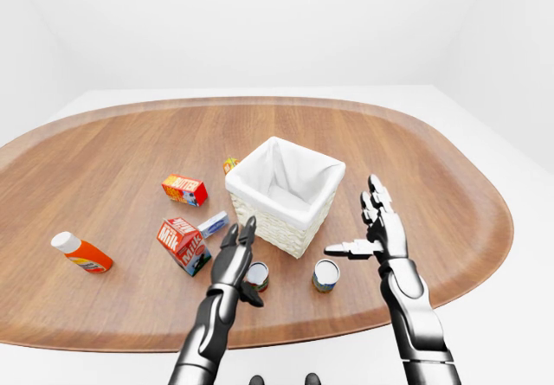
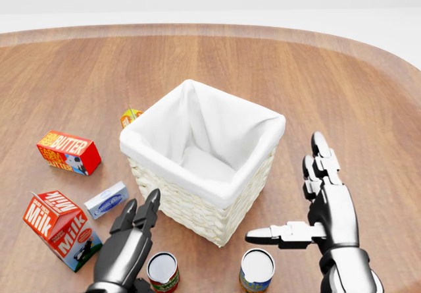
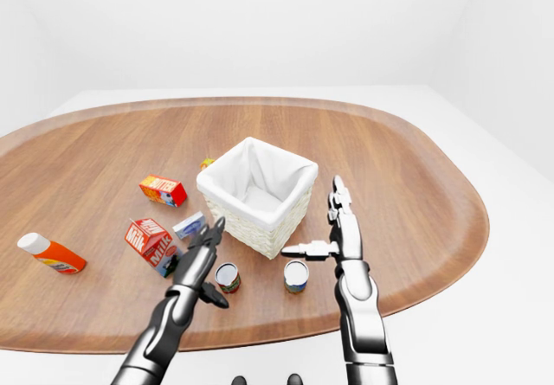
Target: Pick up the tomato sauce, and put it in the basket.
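Count on the table (image 1: 433, 169): one basket (image 2: 197, 194), two cans, one milk carton (image 2: 62, 230), one butter box (image 2: 68, 152), one small blue-and-white box (image 2: 106, 199), one small orange-yellow box (image 2: 130, 116) half hidden beside the basket's left corner in the head view, one orange bottle (image 1: 82, 253) lying at the far left of the left-eye view.

Both cans stood upright just below the basket: the left can (image 2: 162, 271), red-labelled, likely the tomato sauce, and the right can (image 2: 256, 270), apart from it.

Your left hand (image 2: 128, 247) had its fingers straight and spread, holding nothing, poised just left of the left can; I could not tell whether it touched. Your right hand (image 2: 325, 220) was spread wide, thumb pointing left above the right can, gripping nothing.
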Robot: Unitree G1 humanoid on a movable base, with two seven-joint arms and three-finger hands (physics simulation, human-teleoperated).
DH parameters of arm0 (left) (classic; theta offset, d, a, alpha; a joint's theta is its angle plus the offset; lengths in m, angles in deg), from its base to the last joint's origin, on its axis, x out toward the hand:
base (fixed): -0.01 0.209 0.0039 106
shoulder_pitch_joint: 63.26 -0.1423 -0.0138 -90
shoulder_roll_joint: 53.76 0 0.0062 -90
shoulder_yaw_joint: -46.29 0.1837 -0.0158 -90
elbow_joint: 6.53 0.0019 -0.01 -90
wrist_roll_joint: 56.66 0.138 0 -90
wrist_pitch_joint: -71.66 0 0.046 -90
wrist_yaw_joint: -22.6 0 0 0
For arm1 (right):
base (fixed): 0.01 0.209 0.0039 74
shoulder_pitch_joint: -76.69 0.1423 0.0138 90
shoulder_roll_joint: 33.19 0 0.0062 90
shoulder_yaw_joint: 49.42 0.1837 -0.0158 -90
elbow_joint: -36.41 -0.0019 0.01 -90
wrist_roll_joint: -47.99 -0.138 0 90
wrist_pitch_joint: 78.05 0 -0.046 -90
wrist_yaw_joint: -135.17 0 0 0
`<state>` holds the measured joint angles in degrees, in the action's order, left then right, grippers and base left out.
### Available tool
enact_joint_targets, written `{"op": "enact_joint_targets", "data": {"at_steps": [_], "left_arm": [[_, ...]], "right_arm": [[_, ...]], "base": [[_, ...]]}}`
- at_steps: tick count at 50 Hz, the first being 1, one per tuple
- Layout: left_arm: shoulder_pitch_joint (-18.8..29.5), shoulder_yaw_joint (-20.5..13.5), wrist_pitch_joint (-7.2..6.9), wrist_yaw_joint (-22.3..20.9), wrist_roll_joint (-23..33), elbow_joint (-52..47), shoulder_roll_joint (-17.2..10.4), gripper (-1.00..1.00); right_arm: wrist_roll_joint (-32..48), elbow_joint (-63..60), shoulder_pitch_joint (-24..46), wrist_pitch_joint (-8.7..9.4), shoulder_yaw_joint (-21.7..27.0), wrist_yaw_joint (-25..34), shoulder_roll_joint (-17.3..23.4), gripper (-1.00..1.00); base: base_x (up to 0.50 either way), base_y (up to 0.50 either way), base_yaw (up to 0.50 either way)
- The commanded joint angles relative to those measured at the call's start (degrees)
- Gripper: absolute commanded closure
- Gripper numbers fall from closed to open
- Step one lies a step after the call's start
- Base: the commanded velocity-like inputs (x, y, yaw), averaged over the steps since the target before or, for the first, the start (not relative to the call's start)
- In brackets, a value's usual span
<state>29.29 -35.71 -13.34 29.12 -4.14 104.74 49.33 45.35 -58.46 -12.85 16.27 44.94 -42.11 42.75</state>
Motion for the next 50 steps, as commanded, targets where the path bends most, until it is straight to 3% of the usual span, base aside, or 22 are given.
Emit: {"op": "enact_joint_targets", "data": {"at_steps": [1, 17, 33, 37, 50], "left_arm": [[1.2, 0.0, 0.00, 1.5, 0.3, 3.4, 0.1, -1.00], [1.9, -0.2, 0.00, 1.8, 0.4, 4.7, 0.0, -1.00], [3.1, 0.0, 0.00, 3.6, 0.7, 8.2, 0.0, -1.00], [3.7, 0.0, 0.00, 4.3, 0.7, 9.9, 0.0, -1.00], [4.4, -0.1, 0.00, 5.0, 0.8, 11.6, 0.0, -1.00]], "right_arm": [[-0.1, 0.0, 0.3, 0.28, 0.2, 0.0, 0.1, -1.00], [0.0, 0.0, 0.3, 0.33, 0.1, -0.1, 0.1, -1.00], [0.2, 1.2, 0.2, -0.92, -0.1, 0.0, -0.1, -1.00], [0.1, 0.4, 0.1, -0.26, -0.1, -0.1, 0.0, -1.00], [0.1, 0.8, 0.3, -0.47, -0.1, -0.1, 0.0, -1.00]], "base": [[0.00, 0.00, 0.00], [0.00, 0.00, 0.00], [0.00, 0.00, 0.00], [0.00, 0.00, 0.00], [0.00, 0.00, 0.00]]}}
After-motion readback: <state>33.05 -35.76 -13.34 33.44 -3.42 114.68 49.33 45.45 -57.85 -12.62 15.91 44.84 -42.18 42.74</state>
